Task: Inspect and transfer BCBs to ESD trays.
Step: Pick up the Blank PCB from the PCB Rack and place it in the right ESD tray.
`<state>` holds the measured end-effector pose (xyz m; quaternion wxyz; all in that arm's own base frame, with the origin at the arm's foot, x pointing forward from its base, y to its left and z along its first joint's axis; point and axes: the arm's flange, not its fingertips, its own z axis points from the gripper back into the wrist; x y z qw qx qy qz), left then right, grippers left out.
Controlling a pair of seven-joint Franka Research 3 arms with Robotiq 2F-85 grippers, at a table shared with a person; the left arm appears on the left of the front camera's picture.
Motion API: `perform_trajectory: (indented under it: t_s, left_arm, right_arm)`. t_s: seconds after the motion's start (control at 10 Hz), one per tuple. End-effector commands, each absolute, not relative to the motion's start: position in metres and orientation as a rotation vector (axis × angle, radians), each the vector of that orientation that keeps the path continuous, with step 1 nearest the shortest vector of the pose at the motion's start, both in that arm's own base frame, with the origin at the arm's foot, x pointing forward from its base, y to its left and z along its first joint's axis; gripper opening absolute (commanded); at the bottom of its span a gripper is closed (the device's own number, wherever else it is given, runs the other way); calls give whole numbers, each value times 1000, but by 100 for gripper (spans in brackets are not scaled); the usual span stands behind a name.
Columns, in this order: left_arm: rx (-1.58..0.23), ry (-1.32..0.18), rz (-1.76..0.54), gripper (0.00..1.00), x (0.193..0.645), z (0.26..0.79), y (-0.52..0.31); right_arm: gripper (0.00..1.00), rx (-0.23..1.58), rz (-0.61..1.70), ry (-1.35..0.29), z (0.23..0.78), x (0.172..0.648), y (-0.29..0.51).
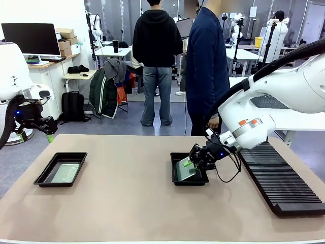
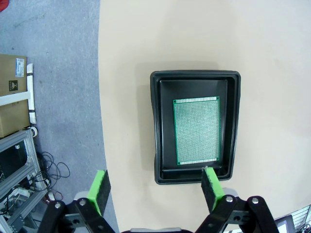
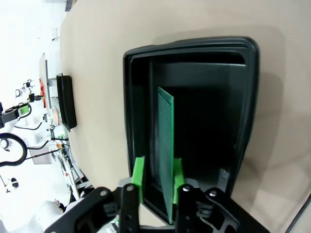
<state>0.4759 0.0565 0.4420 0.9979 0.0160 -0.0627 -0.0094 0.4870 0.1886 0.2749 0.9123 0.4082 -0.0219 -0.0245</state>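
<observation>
Two black ESD trays lie on the tan table. The left tray holds a pale-green BCB lying flat. My left gripper hangs open above the tray's outer end, nothing between its pads. In the right tray a second BCB leans steeply, its low edge on the tray floor. My right gripper straddles the board's upper edge, jaws parted, with a gap between one pad and the board.
A long black ribbed rack lies along the table's right side, close to the right tray. A person in a dark blue jacket stands at the far edge, another behind. The left tray shows small in the right wrist view.
</observation>
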Motion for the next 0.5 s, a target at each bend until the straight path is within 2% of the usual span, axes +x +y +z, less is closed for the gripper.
perform_trajectory:
  t_s: [0.0,0.4]
  left_arm:
    - [32,-125,-17,100,475,442,57]
    - [32,-125,-17,100,475,442,57]
  right_arm:
    - [45,748,-84,-39,292,481,192]
    - [73,609,-92,-31,336,473,188]
